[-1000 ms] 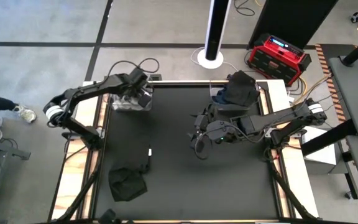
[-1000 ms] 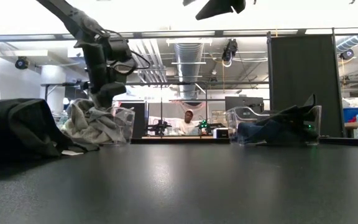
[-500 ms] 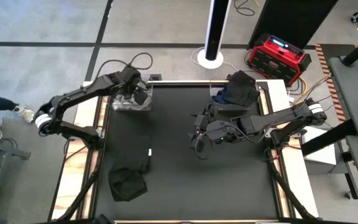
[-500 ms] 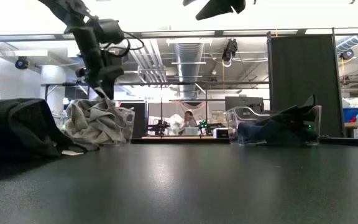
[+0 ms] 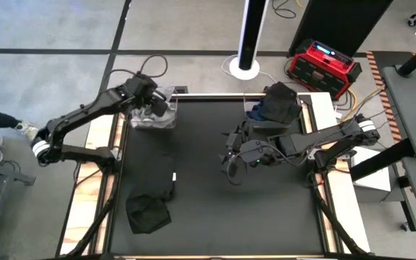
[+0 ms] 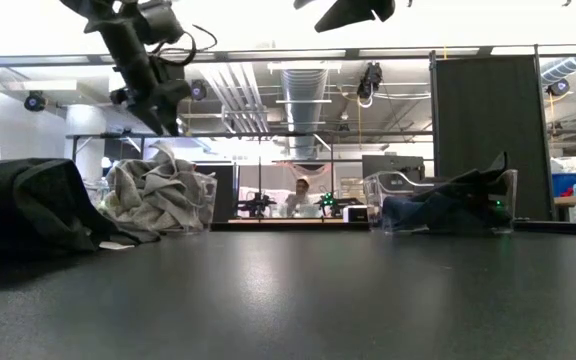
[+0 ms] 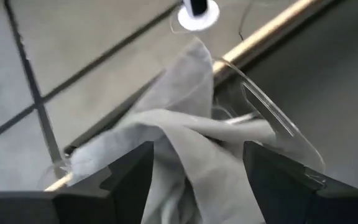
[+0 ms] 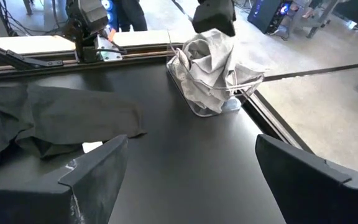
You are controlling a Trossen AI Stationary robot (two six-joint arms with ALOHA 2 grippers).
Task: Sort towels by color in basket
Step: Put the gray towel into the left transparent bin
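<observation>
Two clear baskets sit at the table's far edge. We see our left gripper [image 5: 159, 103] hovering just above the left basket [image 5: 152, 119], fingers [image 7: 132, 177] spread apart and holding nothing; the light grey towels [image 7: 185, 130] are heaped in that basket below it. Our right gripper [image 5: 229, 153] hangs over the table's middle, fingers wide apart, empty. The right basket [image 5: 266, 115] holds dark towels [image 5: 279, 101], black and navy. Two black towels [image 5: 154, 202] lie on the black table [image 5: 215, 217] near its front left.
</observation>
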